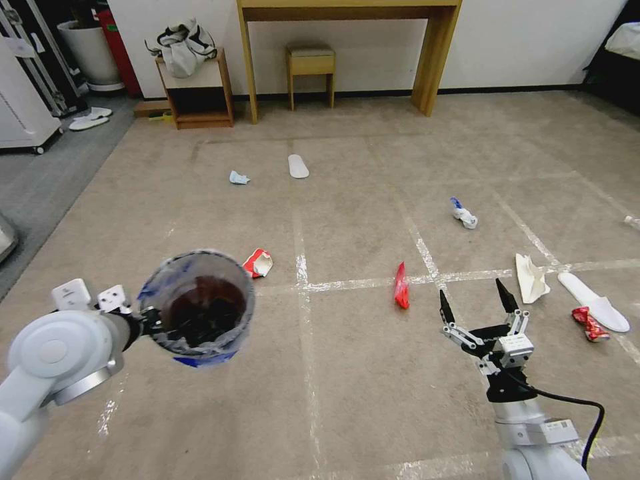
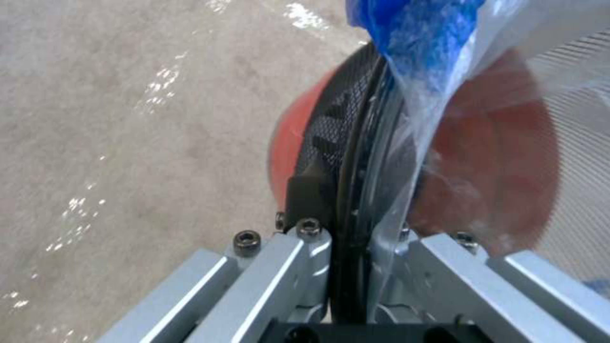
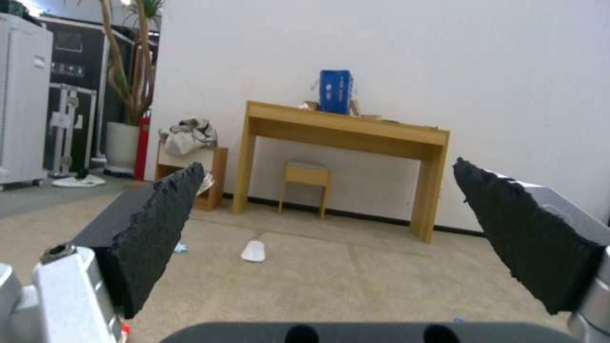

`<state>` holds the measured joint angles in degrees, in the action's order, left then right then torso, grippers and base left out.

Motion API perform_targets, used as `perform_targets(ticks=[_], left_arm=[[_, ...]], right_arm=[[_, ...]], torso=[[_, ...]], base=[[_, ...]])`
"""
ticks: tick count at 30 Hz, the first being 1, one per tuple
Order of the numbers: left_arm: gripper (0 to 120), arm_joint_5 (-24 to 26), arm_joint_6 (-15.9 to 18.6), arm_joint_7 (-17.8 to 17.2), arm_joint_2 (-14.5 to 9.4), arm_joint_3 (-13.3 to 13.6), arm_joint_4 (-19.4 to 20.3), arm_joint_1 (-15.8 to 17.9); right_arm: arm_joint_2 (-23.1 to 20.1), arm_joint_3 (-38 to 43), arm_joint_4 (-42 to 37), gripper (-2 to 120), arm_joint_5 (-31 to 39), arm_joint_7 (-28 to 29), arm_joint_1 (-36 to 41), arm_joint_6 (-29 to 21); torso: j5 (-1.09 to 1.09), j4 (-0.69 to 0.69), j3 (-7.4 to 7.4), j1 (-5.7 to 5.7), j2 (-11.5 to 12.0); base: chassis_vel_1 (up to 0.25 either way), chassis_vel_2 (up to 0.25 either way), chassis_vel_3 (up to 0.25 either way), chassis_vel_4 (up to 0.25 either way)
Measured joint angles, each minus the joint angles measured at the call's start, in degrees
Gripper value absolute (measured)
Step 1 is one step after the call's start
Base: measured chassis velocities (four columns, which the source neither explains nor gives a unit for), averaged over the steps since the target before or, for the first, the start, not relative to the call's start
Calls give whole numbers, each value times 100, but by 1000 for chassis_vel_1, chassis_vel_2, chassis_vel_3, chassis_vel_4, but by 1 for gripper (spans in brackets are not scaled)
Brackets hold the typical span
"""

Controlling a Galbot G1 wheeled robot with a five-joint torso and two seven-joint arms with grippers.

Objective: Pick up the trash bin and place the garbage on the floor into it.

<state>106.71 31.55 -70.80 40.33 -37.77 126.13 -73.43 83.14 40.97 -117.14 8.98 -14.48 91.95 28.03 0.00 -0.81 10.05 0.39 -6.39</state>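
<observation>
My left gripper [image 1: 148, 320] is shut on the rim of the red trash bin [image 1: 200, 307], holding it above the beige floor [image 1: 373, 387] with its bluish liner open upward. Close up, the fingers [image 2: 308, 190] pinch the bin's wall [image 2: 286, 138] and liner. My right gripper [image 1: 475, 297] hangs open and empty low over the floor. Just beyond and left of it lies a red wrapper [image 1: 401, 285]. Other garbage lies around: a red-and-white carton [image 1: 258, 263], white paper [image 1: 531, 277], a slipper [image 1: 593, 301], a red wrapper [image 1: 589, 324], a white-blue wrapper [image 1: 464, 213], a face mask [image 1: 238, 177], another slipper [image 1: 298, 166].
A wooden desk [image 1: 347, 10] and stool [image 1: 311, 63] stand at the far wall, with a low side table [image 1: 197, 87] carrying a bag. A white planter pot [image 1: 87, 50] and grey carpet [image 1: 40, 167] are at the left. The right wrist view shows its gripper [image 3: 327, 164] open.
</observation>
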Motion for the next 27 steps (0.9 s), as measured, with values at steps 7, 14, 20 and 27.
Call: perform_targets(ticks=[7,14,20,27], left_arm=[[1,-261,126,84,320,-519,92,-755],[1,-417,166,121,572,-640,138,-970],[1,-488,147,73,687,-614,138,-1016],[1,-598,80,71,824,-505,48,-990]], right_arm=[[61,-40,32,100,8,-3,-51,4],[87,-23,-12,100,42,-68,-5,36],[78,-30,29,100,33,-84,0,85],[71,-43,131,100,28,-117,-35,109]], torso=[[0,1,0,0,0],[0,0,1,0,0],[1,-1,1,0,0],[0,0,1,0,0]], base=[[0,0,0,0],[0,0,0,0],[0,0,0,0],[0,0,0,0]])
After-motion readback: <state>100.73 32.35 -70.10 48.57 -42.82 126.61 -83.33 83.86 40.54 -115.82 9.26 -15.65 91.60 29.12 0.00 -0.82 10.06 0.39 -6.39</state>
